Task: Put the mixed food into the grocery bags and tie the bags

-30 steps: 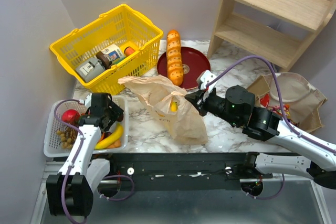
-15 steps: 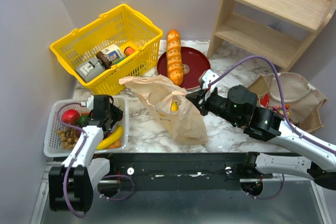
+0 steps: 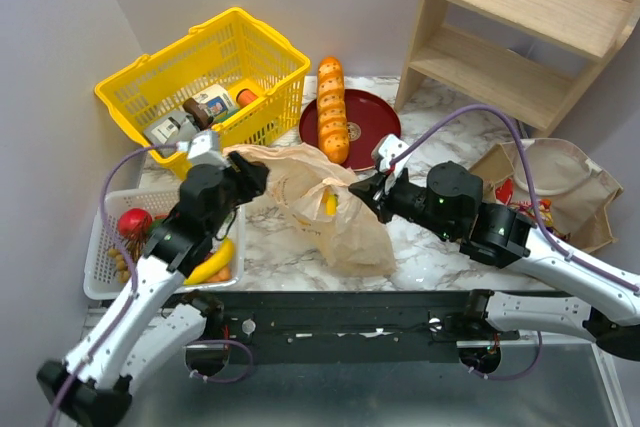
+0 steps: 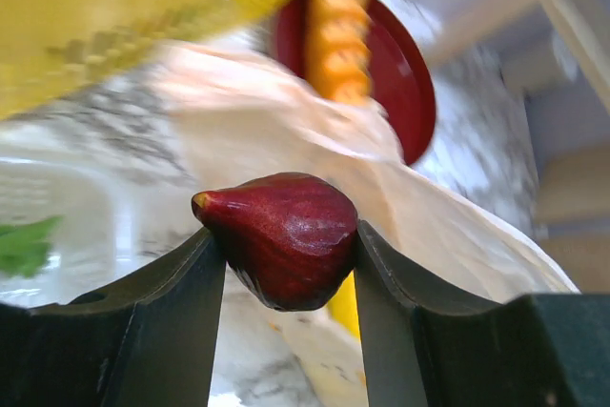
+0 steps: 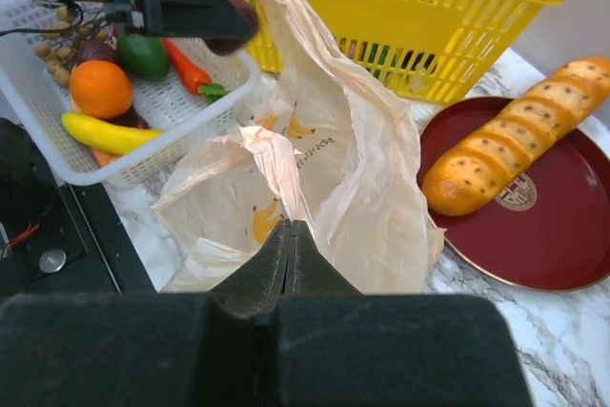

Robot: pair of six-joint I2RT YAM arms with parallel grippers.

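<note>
left hand (image 4: 289, 237) pinching red fruit (image 4: 286, 250) between fingers (beside plastic bag (image 5: 357, 173)) | right hand (image 5: 289, 234) pinching bag edge

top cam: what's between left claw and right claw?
The tan plastic bag fills that stretch in the top view. The left claw holds a dark red fruit; the right claw pinches the bag's edge.
</note>
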